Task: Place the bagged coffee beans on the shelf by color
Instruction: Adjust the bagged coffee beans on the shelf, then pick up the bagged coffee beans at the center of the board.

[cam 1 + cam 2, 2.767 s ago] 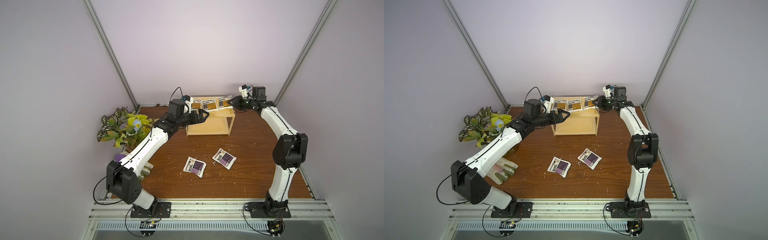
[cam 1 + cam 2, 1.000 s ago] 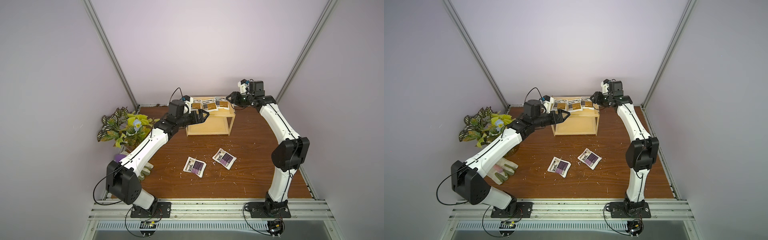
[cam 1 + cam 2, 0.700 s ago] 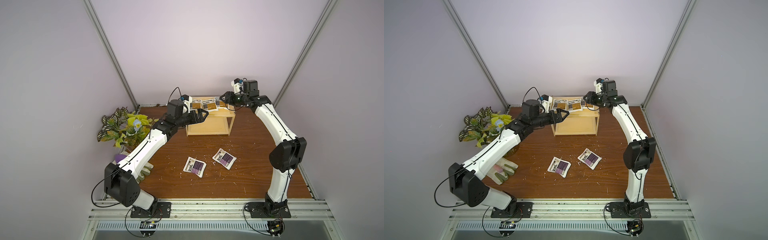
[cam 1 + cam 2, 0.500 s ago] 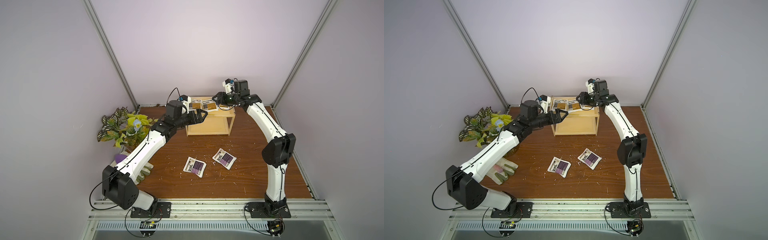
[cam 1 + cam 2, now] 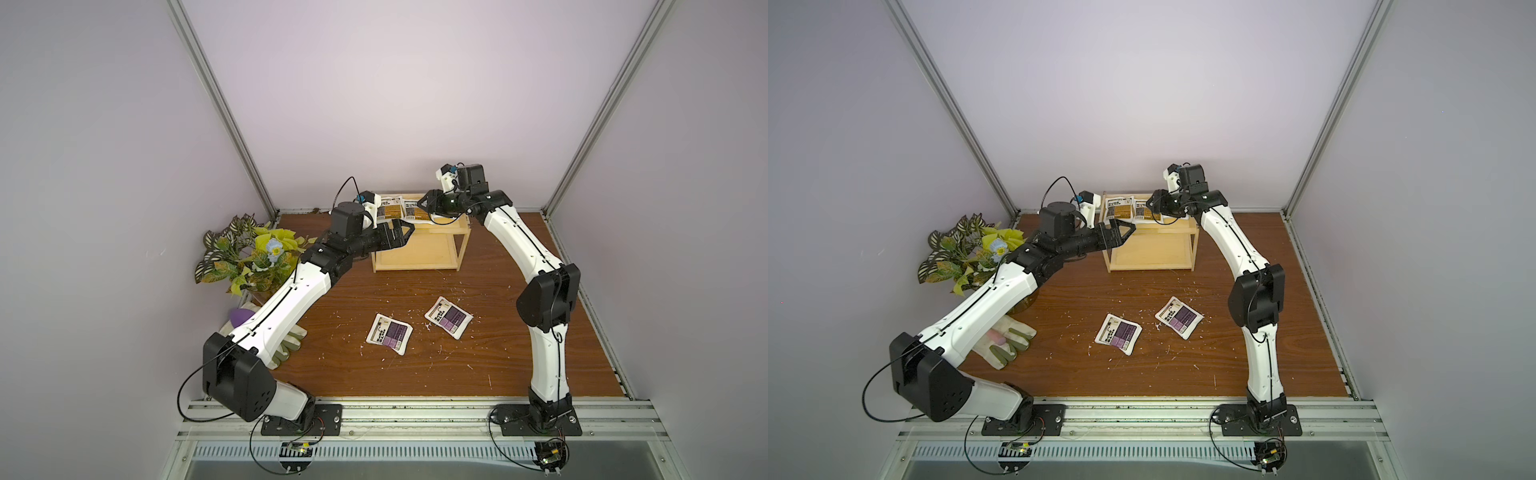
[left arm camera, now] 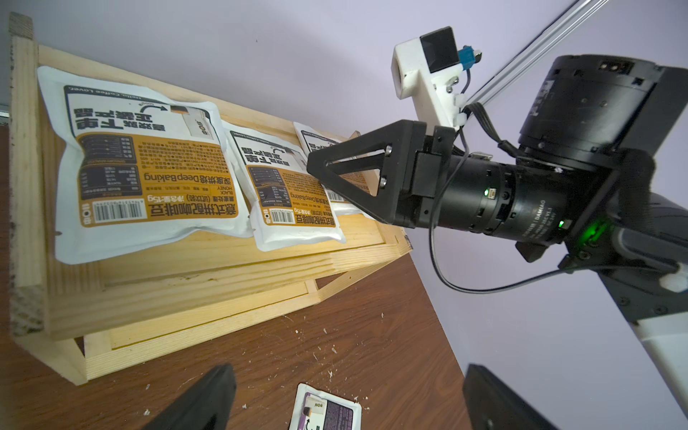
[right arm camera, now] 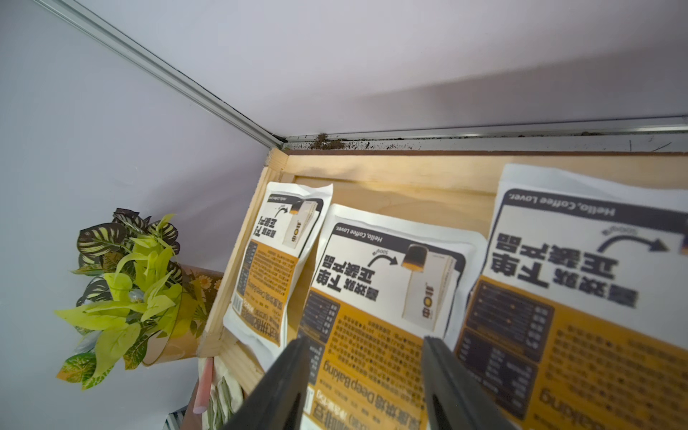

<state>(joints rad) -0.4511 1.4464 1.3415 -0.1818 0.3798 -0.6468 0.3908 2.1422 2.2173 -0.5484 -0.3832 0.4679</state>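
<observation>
Nearest the arm bases, two flat white coffee pouches with purple label blocks lie face up on the dark brown wooden tabletop. These are the nearer purple pouch and the farther purple pouch, near each other but apart, with neither arm touching them. Count not shelved: 2. Farther on, the left gripper hangs in front of the small light wooden two-tier shelf, jaws spread wide with nothing between them. Lower tier: bare, 0 pouches. Upper tier: three flat white coffee pouches with orange-brown label blocks lie in a row, edges touching or slightly overlapping. They are the first orange pouch, the middle orange pouch and the third orange pouch, which is partly hidden behind the right arm's finger. Count shelved: 3 of 5. The right gripper hovers over the middle orange pouch, jaws parted, pinching nothing that shows. Judgement: the orange group is done on top; the two purple pouches are left, probably for the bare lower tier. Totals: 5 pouches, 1 shelf with 2 tiers, 2 grippers.
</observation>
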